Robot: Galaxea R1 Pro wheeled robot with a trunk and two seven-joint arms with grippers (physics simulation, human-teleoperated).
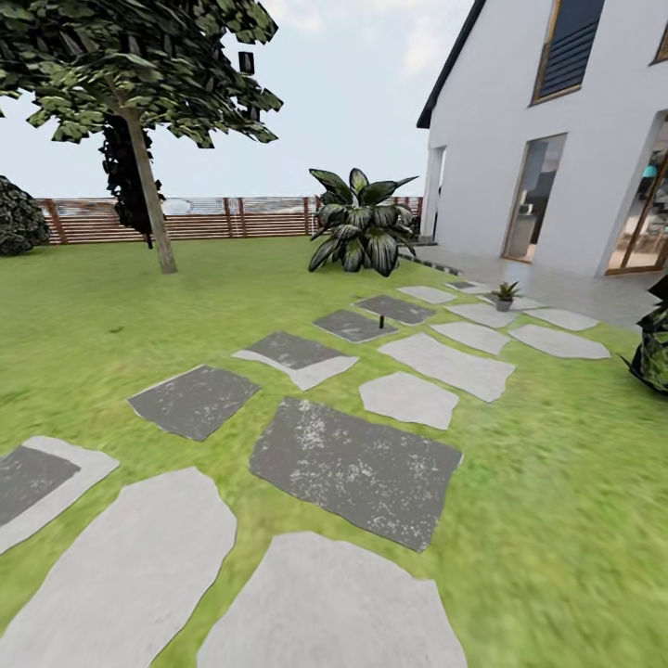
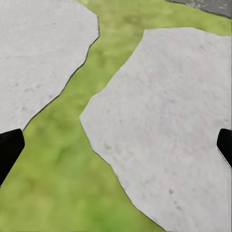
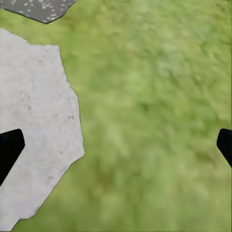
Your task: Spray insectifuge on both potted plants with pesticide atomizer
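One potted plant, a small green rosette, stands on a pale stepping stone far ahead near the house. The second potted plant is out of view. A small dark upright object stands on a dark stone in the middle distance; it is too small to identify. In the left wrist view, my left gripper is open above a pale stone and grass, its black fingertips wide apart with nothing between them. My right gripper is also open, over grass beside a pale stone edge.
Grey stepping stones lead across the lawn toward the white house. A large broad-leaved plant stands ahead, and a tree at left before the brown fence. Dark bushes flank the right and left edges.
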